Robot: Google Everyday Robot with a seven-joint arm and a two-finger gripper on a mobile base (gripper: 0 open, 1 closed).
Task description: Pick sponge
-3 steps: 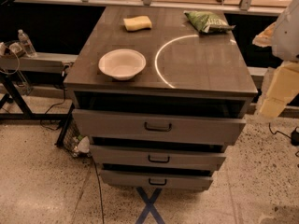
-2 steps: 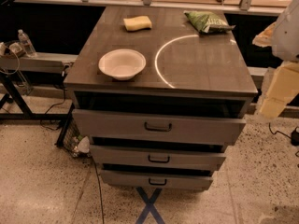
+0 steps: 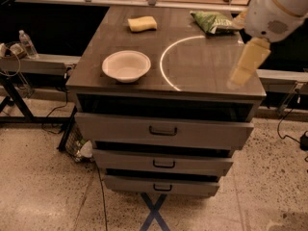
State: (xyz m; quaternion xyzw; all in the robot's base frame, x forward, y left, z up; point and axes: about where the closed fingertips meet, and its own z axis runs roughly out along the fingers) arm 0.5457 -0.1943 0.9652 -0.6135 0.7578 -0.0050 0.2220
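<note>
Sponge lies flat at the far-left of the counter, untouched, nothing on it. White bowl sits nearer the front edge, well apart from it. Green snack bag is at the far right, its right end hidden behind the arm. Hand hangs over the counter's right-front corner, well apart from the sponge. It is blurred, holds nothing visible, and is wide open. Arm cut off by the top-right edge.
</note>
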